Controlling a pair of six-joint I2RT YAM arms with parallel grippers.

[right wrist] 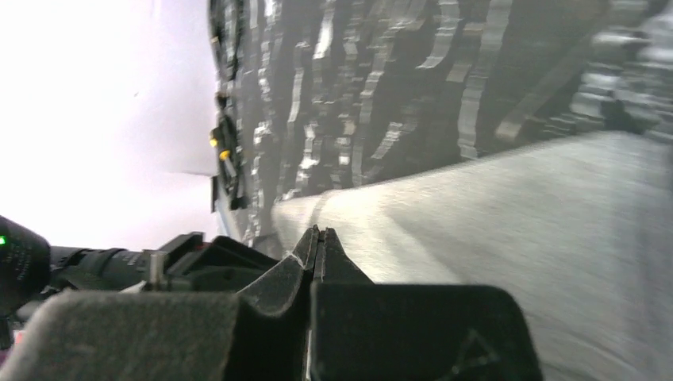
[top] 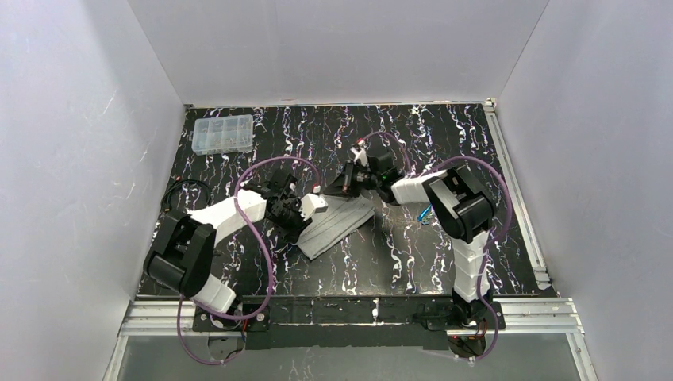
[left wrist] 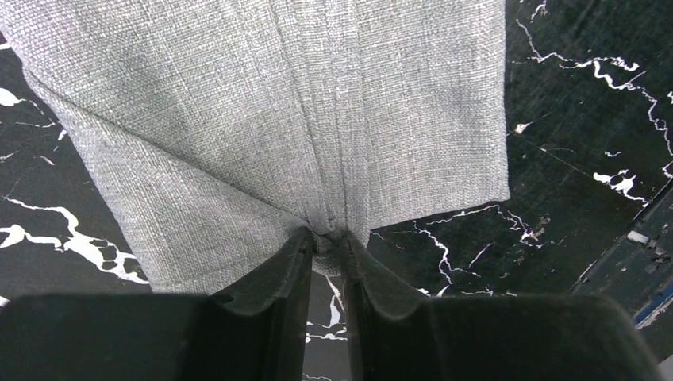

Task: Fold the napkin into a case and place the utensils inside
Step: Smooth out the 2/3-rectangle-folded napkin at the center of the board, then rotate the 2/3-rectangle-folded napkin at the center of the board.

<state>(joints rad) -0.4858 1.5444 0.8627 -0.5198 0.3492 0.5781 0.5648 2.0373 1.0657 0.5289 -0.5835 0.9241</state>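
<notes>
**Both arms at the folded cloth, centre of the table**

The napkin (top: 337, 225) lies a little left of centre in the overhead view. It is a light-grey folded strip on the black, white-veined table (top: 397, 254), slanting from lower left up to upper right. It is in layers. The left wrist view shows a diagonal fold line running in from the upper left, a ridge down the middle, and a straight edge on the right ending in a square corner.

The left gripper (left wrist: 326, 238) is at the cloth's near edge, bottom centre of its own view. Its two dark fingers are pressed in on a small puckered bunch of cloth, so it is clamped on the napkin. The rest of the sheet fans out flat beyond the pinch.

The right gripper (right wrist: 318, 232) is at the strip's upper right end in the overhead view. Its own view is blurred. The fingertips are pressed together with no gap, right at the cloth's edge. I cannot tell whether any cloth is caught between them.

A blue utensil (top: 426, 212) lies on the table right of centre, beside the right arm and apart from the napkin. It is too small to make out further.

A clear compartment box (top: 223, 133) sits on the table in the upper left, well apart from the cloth.
</notes>
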